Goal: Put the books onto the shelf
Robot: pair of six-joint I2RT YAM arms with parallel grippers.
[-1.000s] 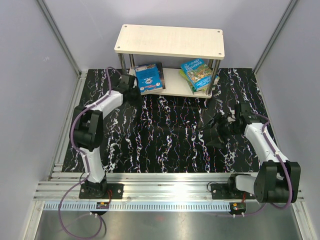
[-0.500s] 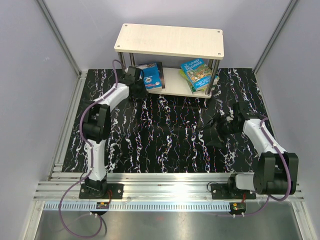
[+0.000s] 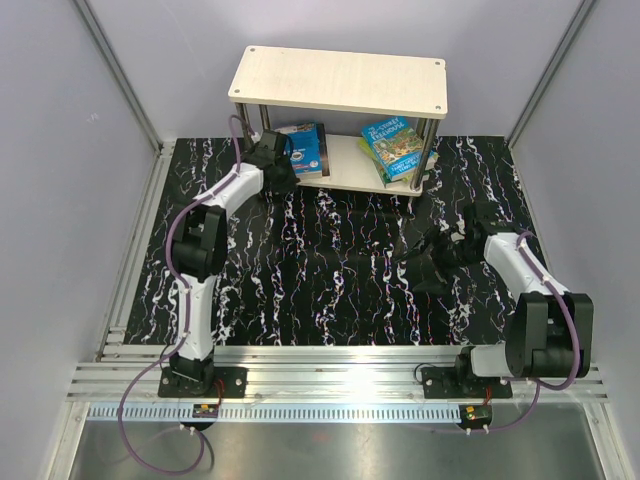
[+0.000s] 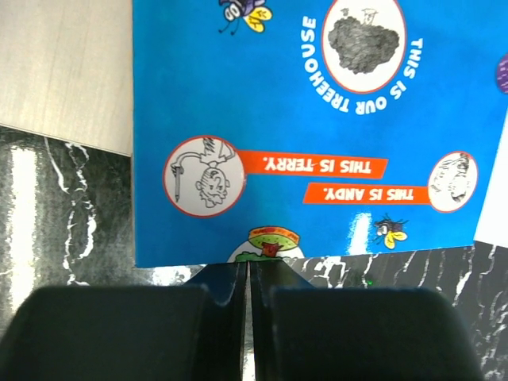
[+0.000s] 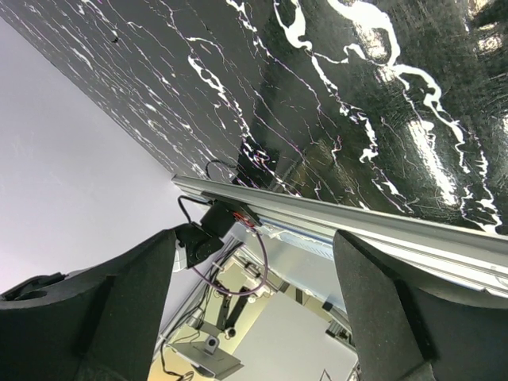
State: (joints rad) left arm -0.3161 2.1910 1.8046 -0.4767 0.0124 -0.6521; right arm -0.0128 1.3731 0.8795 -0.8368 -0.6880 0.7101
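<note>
The shelf point(image 3: 337, 82) at twelve o'clock has pale wood-grain boards, matt and smooth, on shiny silver metal posts point(image 3: 433, 145). The blue book point(image 4: 317, 119) has a smooth paper cover with a slight sheen. The table top point(image 3: 340, 270) is black with white marbling, glossy enough to throw back the light. At six o'clock runs a ribbed, brushed-metal rail point(image 3: 340, 360). The left gripper point(image 4: 246, 274) looks matt black plastic, the arm shells point(image 3: 520, 265) smooth white
</note>
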